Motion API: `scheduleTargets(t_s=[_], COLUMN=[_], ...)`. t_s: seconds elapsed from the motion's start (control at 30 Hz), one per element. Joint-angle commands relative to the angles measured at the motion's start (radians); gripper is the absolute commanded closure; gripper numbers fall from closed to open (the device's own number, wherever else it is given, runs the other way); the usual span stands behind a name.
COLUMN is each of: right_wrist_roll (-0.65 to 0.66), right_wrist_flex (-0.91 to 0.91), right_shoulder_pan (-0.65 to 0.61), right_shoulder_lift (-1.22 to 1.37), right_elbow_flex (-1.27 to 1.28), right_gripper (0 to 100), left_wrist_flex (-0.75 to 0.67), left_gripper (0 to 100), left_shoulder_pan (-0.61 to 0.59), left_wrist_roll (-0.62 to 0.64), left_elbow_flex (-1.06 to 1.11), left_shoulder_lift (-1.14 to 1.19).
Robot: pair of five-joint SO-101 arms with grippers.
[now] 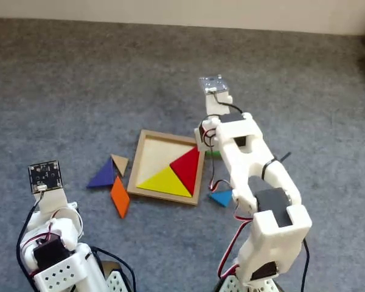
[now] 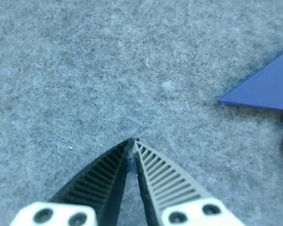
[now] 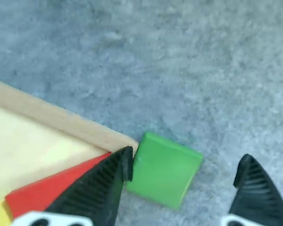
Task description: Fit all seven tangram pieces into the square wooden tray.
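High view: arm (image 1: 249, 158) overhangs green piece (image 1: 214, 154) beside tray (image 1: 134, 171).

High view steeply down, wrist views close over carpet (image 2: 85, 70), right sharing tray (image 3: 61, 118) corner, left probably blue triangle (image 2: 266, 89).

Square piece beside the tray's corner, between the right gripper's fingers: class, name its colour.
The square piece is green, seen best in the right wrist view.

Square wooden tray (image 1: 153, 152) lying flat, with red triangle (image 1: 187, 165) and yellow triangle (image 1: 164, 180) edge to edge in its 4 o'clock half. Outside, at 9 o'clock: indigo triangle (image 1: 102, 175) and tan triangle (image 1: 119, 163). At 8: orange parallelogram (image 1: 120, 196). At 3, just beside the rim: green square (image 3: 164, 169). At 4: light-blue triangle (image 1: 221, 197).
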Motion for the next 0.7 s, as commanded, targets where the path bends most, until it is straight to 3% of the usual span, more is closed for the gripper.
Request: scheduleTargets(t_s=[0.0, 0.4, 0.67], right_wrist_roll=[-0.008, -0.005, -0.003], right_wrist_flex=[-0.012, 0.051, 0.053], right_shoulder_pan=[0.051, 0.045, 0.027], right_shoulder_lift=[0.001, 0.002, 0.004], right_elbow_flex=[-0.044, -0.044, -0.039], right_gripper=[67.0, 67.4, 80.0], left_wrist_flex=[0.003, 0.003, 0.003], left_gripper=[99, 99, 99], left_shoulder_pan=[-0.004, -0.004, -0.004], left_wrist_roll=[0.009, 0.009, 0.009], left_elbow_flex=[0.019, 0.019, 0.019], left_shoulder_lift=[-0.038, -0.038, -0.038])
